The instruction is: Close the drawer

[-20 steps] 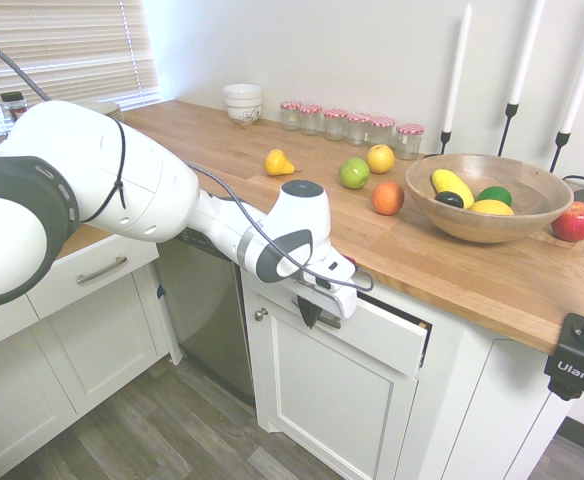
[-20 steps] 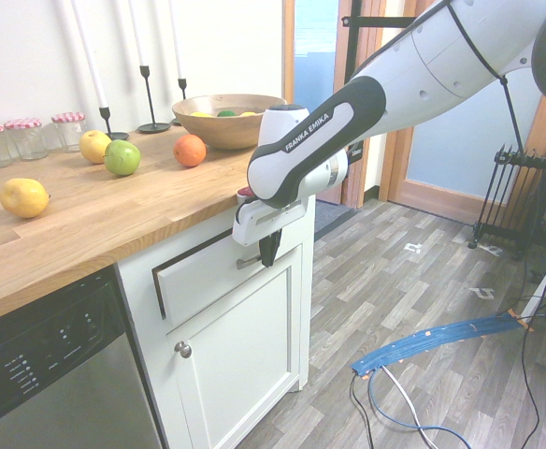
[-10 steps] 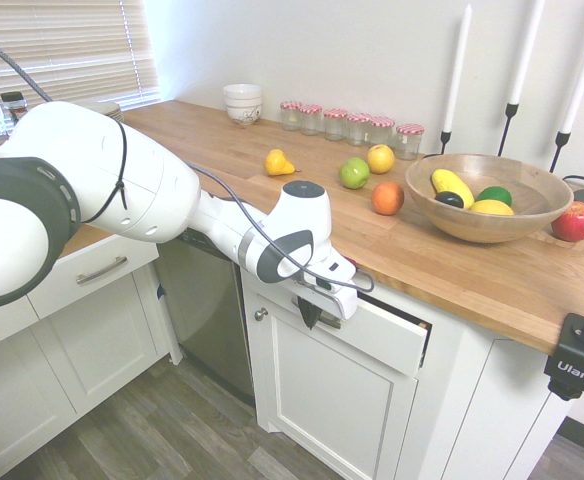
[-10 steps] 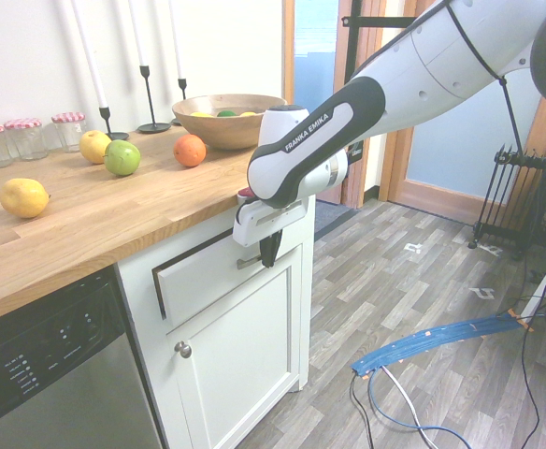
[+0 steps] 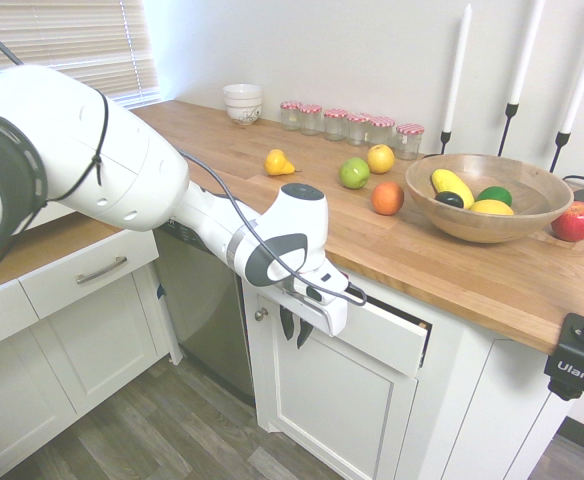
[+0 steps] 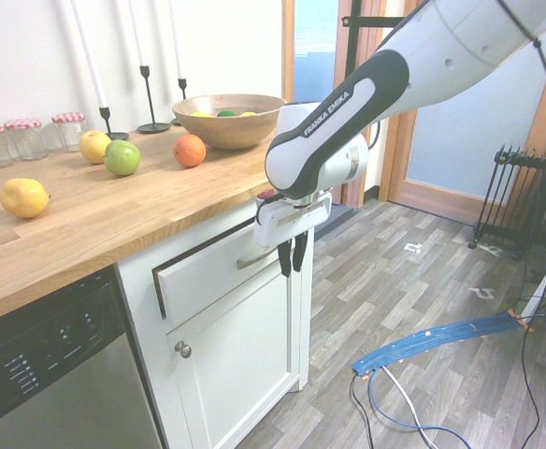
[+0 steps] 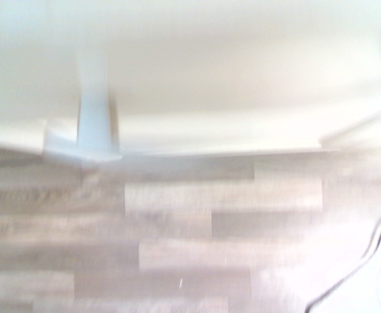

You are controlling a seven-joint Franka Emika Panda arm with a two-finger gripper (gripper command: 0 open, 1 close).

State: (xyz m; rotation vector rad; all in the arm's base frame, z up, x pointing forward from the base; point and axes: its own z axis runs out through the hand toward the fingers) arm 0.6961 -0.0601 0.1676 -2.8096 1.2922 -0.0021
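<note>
Second exterior view shows the gripper [image 6: 292,254] released, fingers slightly parted, hanging just off the silver bar handle [image 6: 251,259] of the white-fronted drawer [image 6: 208,269], which stands slightly ajar under the wooden countertop [image 6: 95,220]. A flat, square push on the front should seat it.

A: Legible print, first exterior view?
B: One item. "Ulanzi", white letters on a black camera mount [image 5: 582,366] at the right edge, below the countertop.

A: Second exterior view?
B: "FRANKA EMIKA", white capitals running along the dark band of the robot arm [image 6: 334,110]. Also small pale markings on the dishwasher's control panel [image 6: 39,360] at the lower left, too small to read.

A: Wrist view?
B: Blurred; nothing legible.
</note>
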